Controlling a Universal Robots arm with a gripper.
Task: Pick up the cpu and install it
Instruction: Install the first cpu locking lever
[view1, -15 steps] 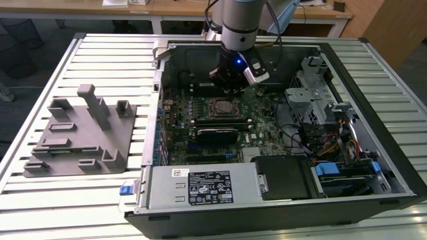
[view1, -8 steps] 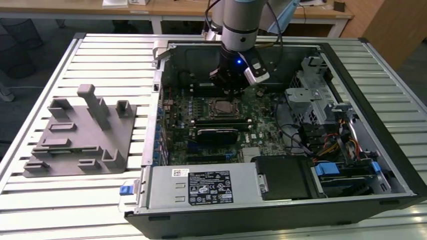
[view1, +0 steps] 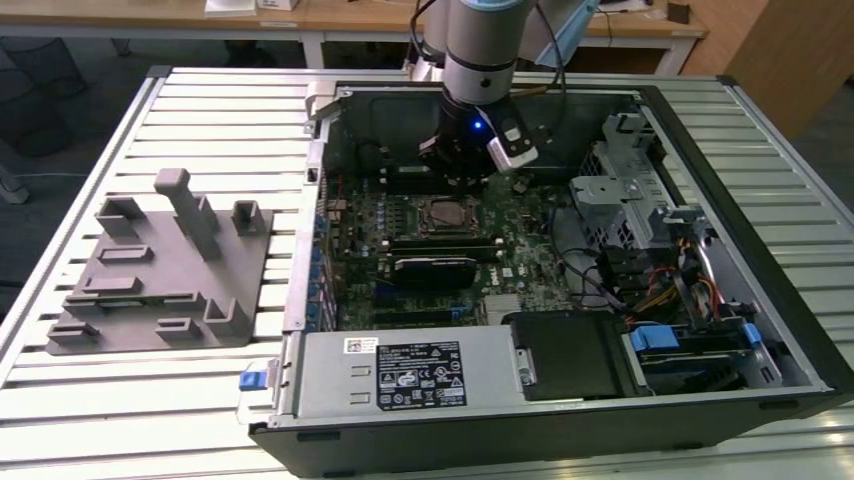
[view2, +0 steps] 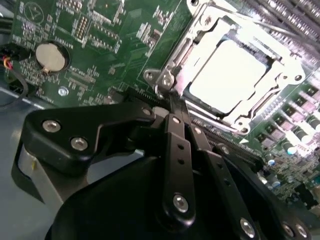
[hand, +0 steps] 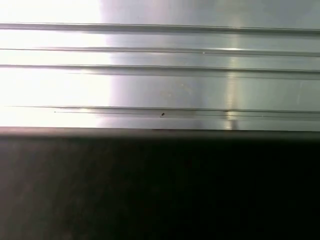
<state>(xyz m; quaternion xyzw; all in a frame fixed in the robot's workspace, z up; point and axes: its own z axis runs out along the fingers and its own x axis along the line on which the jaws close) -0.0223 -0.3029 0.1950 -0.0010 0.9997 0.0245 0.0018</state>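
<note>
The cpu (view2: 231, 80) sits in the motherboard (view2: 100, 45) socket — the gripper's (view2: 167, 107) jaws, closed and empty, hover beside it

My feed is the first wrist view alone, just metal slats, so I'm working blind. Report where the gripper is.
Observer: In the exterior view the gripper hangs inside the open computer case, over the motherboard.
Operator: Give me the cpu's position.
Observer: In the second wrist view the cpu lies flat inside the metal socket frame, silver top up. The gripper's tip is beside that frame, not on the cpu.
Operator: Say where the fixture plate is.
Observer: The grey fixture plate stands on the slatted table, outside the case on the exterior view's left.
</note>
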